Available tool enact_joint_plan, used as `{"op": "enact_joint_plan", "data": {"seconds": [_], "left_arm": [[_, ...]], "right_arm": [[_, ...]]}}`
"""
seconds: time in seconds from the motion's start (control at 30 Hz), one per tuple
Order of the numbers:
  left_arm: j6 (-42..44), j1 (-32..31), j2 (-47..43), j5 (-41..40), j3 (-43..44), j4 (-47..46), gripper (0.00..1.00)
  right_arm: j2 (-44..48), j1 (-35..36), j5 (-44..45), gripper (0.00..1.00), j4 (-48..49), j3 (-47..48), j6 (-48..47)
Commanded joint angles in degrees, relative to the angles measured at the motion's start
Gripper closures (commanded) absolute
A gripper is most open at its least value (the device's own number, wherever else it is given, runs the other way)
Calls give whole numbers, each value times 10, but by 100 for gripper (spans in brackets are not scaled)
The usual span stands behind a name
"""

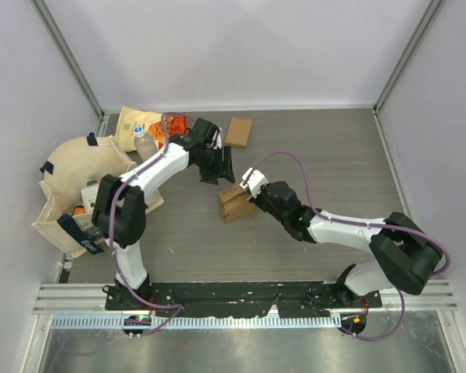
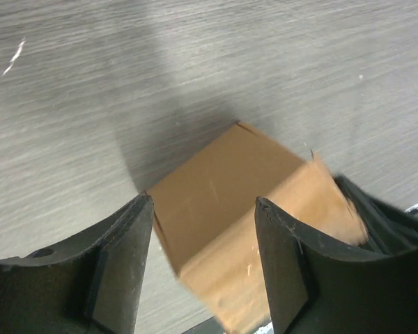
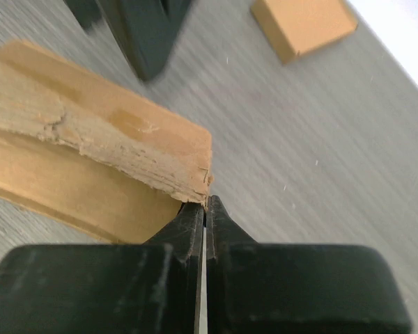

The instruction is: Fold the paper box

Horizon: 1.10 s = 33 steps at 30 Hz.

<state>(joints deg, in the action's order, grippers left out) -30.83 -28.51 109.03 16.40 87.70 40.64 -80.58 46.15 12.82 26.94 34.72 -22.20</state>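
Paper box (image 1: 234, 206) sits mid-desk (image 1: 318, 155); my right gripper (image 3: 205, 204) is shut with tips touching its 2 o'clock corner, left gripper (image 2: 202, 203) hovers wide and empty at 11 o'clock, so right's nearer.

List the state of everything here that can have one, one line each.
left pincer: open, over the paper box, not gripping.
right pincer: shut, tips at the paper box's edge.
paper box: part-folded, on the table.
second box: closed, lying apart at the back.
cloth bag: slumped, open.
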Motion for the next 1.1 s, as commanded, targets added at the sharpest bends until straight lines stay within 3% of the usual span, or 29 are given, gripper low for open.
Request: {"op": "enact_joint_plan", "data": {"seconds": [0.0, 0.1, 0.17, 0.27, 0.4, 0.6, 0.77, 0.8, 0.87, 0.93, 1.07], "left_arm": [[24, -1, -123, -26, -38, -43, 35], [24, -2, -177, -4, -100, -92, 38], [10, -8, -240, -7, -169, -139, 48], [2, -27, -344, -37, -271, -245, 48], [-41, -57, -420, -35, -350, -352, 48], [-114, -113, -403, -32, -375, -426, 64], [-128, -124, -367, -18, -361, -414, 74], [-128, -124, -366, -17, -360, -409, 72], [-122, -125, -370, -22, -359, -393, 54], [-111, -125, -374, -42, -360, -373, 48], [-86, -124, -385, -34, -356, -351, 60]], "right_arm": [[20, 4, 50, 99, -115, 29, 101], [35, 8, 63, 99, -167, 38, 153], [49, 9, 58, 99, -194, 42, 188], [62, 11, 63, 99, -231, 54, 215], [76, 17, 43, 99, -266, 79, 234], [47, 30, 49, 99, -340, 142, 269], [17, 30, 48, 99, -397, 185, 297], [14, 30, 49, 99, -409, 192, 307], [8, 31, 46, 99, -441, 213, 319], [5, 31, 40, 99, -456, 223, 332], [2, 31, 29, 99, -473, 236, 336]]}}
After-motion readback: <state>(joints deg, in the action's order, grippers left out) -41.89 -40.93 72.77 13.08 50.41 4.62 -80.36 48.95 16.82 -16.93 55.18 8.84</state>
